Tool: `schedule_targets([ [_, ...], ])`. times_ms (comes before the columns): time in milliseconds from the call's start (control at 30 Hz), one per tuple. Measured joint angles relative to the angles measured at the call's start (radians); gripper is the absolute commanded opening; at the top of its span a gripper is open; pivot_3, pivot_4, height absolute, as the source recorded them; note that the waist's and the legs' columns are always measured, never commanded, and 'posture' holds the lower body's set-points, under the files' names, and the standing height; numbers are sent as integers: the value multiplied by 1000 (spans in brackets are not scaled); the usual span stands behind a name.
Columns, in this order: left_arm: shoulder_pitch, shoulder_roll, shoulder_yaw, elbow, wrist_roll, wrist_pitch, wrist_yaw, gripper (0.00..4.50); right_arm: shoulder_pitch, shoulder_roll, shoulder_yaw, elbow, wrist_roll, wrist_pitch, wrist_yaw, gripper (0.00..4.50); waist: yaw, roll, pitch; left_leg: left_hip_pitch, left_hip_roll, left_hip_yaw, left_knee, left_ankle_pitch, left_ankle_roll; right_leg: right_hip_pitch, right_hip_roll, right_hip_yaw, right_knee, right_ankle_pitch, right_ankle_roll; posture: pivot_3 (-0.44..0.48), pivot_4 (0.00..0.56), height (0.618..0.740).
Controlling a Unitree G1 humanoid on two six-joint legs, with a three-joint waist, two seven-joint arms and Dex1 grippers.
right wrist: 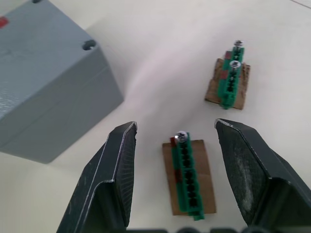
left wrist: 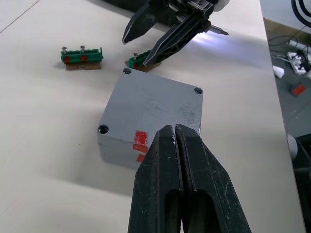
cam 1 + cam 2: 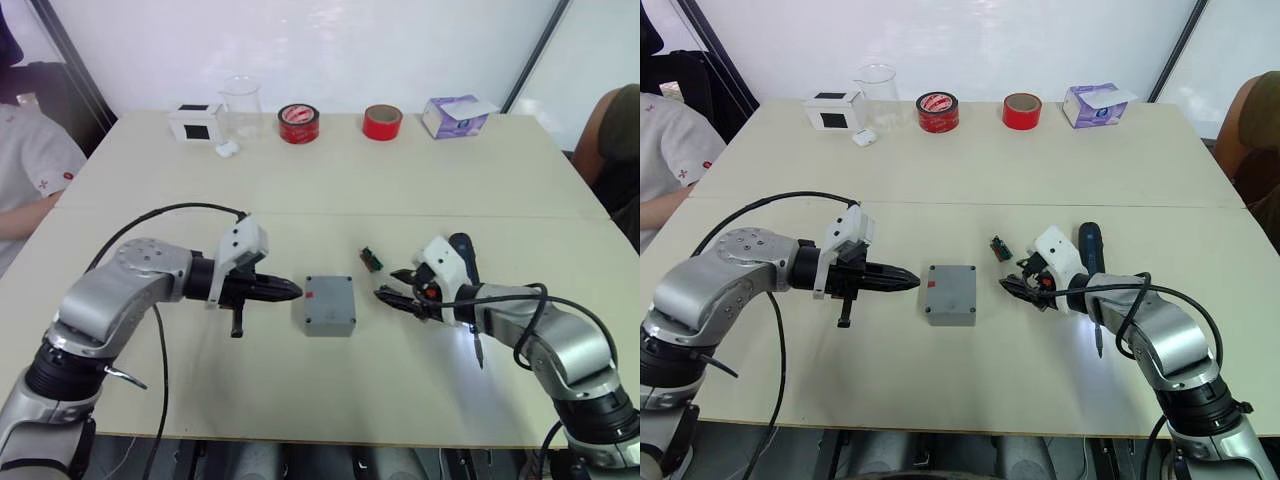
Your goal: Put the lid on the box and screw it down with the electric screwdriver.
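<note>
The grey box (image 3: 331, 322) sits mid-table with the lid (image 3: 331, 298) lying flat on top, open screw holes at its corners and a red mark on its left edge. My left gripper (image 3: 295, 291) is shut with nothing in it, its tips at the lid's left edge (image 2: 174, 130). Right of the box, my right gripper (image 1: 176, 126) is open, its fingers on either side of a small green screw holder (image 1: 187, 174) on the table. The dark electric screwdriver (image 3: 465, 262) lies on the table beside my right wrist, its bit (image 3: 478, 355) pointing toward the front edge.
A second green screw holder (image 3: 372, 259) lies just behind the right gripper. Along the far edge stand a white-and-black cube (image 3: 195, 121), a glass beaker (image 3: 241, 104), two red tape rolls (image 3: 298, 123) (image 3: 382, 122) and a tissue box (image 3: 455, 115). People sit at both sides.
</note>
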Motion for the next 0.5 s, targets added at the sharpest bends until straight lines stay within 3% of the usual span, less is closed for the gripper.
schedule_targets([
  [100,0,1,0,-1,-3,0,1,0,1,5,1,10,-11,-7,1,2609,0,0,0,0,0,0,0,0,0,0,0,0,0,0,0,0,150,740],
  [333,0,1,-1,-7,-5,8,15,0,9,22,5,22,-33,-19,5,27,0,0,0,0,0,0,0,0,0,0,0,0,0,0,0,0,150,740],
  [500,-3,1,-1,-21,-8,11,26,0,11,32,7,29,-42,-25,9,27,0,0,0,0,0,0,0,0,0,0,0,0,0,0,0,0,150,740],
])
